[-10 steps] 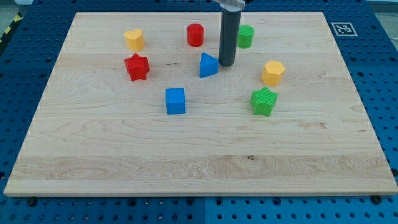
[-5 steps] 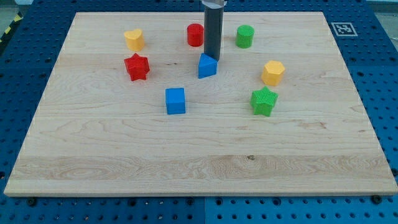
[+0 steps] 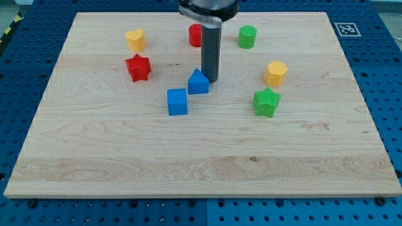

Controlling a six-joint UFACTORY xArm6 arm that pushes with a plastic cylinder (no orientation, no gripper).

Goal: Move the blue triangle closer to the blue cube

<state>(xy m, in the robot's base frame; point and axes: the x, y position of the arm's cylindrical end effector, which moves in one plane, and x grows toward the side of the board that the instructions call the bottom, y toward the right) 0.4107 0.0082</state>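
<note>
The blue triangle (image 3: 198, 83) lies on the wooden board (image 3: 201, 163), just up and to the right of the blue cube (image 3: 177, 102); a narrow gap separates them. My tip (image 3: 210, 80) is against the triangle's upper right side. The dark rod rises from there toward the view's top.
A red star (image 3: 138, 67) and a yellow heart (image 3: 135, 39) are at the upper left. A red cylinder (image 3: 196, 35) stands behind the rod, a green cylinder (image 3: 247, 36) to its right. A yellow hexagon (image 3: 275, 73) and a green star (image 3: 267, 102) are at the right.
My tip moved left, then down and left, pushing the blue triangle down and left toward the blue cube. The other blocks have not moved.
</note>
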